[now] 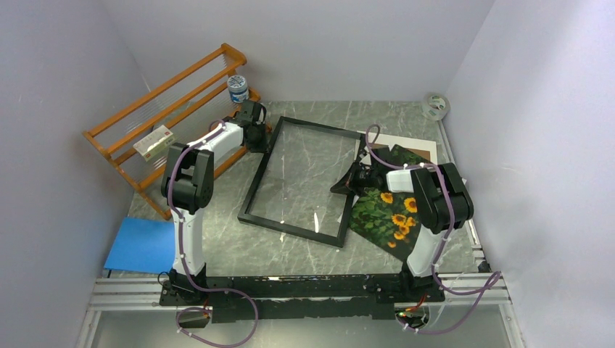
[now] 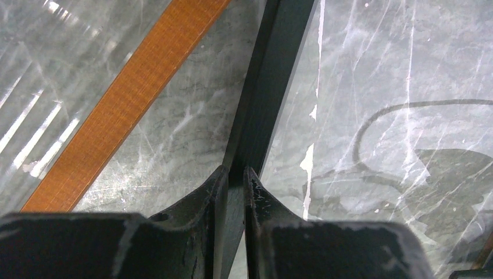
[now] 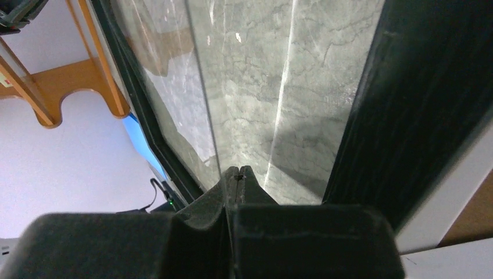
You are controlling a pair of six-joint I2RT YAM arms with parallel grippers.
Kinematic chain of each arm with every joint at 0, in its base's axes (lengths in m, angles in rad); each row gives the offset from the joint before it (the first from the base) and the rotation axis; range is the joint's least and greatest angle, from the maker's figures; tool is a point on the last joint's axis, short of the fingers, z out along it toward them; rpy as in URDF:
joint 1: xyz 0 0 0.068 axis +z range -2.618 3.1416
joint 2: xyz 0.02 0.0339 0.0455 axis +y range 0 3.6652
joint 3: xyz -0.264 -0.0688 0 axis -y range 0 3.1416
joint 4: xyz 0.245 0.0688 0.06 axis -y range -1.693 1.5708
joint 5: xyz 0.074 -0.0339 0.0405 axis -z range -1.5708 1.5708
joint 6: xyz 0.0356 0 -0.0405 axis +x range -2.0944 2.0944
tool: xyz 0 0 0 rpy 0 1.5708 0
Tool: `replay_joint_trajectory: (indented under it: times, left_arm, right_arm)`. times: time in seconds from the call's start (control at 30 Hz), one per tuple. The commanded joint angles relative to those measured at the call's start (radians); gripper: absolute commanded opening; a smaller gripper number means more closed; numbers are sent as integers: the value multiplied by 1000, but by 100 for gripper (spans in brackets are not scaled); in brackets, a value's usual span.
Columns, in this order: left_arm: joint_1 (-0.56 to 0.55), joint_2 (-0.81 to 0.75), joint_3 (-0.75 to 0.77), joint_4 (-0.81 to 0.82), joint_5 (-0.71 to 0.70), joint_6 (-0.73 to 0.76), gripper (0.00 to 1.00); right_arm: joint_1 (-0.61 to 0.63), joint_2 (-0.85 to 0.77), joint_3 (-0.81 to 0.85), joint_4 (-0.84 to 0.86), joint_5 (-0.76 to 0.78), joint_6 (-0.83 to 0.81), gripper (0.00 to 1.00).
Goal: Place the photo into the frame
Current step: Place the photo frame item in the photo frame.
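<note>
Photo (image 1: 395,217) right of frame (image 1: 290,228)

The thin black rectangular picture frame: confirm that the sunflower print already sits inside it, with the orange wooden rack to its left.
Wrong on one point. The sunflower print lies outside the thin black rectangular picture frame, on its right; the top external view shows only the grey marble table through it. The orange wooden rack is to its left.

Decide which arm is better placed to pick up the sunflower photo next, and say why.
Right, probably. The large sunflower print lies beneath that arm, near the shut right fingers. The left fingers grip the opposite bar of the thin black rectangular frame.
</note>
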Motion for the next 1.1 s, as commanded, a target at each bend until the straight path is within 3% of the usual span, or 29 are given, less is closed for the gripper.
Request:
replay_joint_trajectory:
  times: [0.0,0.33,0.77,1.07]
  left_arm:
    - [-10,36,-3,-79,4,-12,20]
    - [-10,44,-1,-83,-6,-20,20]
    - [-10,40,-8,-68,25,-4,23]
    - [-10,36,-10,-71,32,-1,24]
  right_arm:
    - [6,-53,-24,45,33,27,0]
    - [9,-117,-74,101,72,45,0]
    - [31,-21,-28,173,-63,36,0]
    - [31,-19,-63,373,-142,92,15]
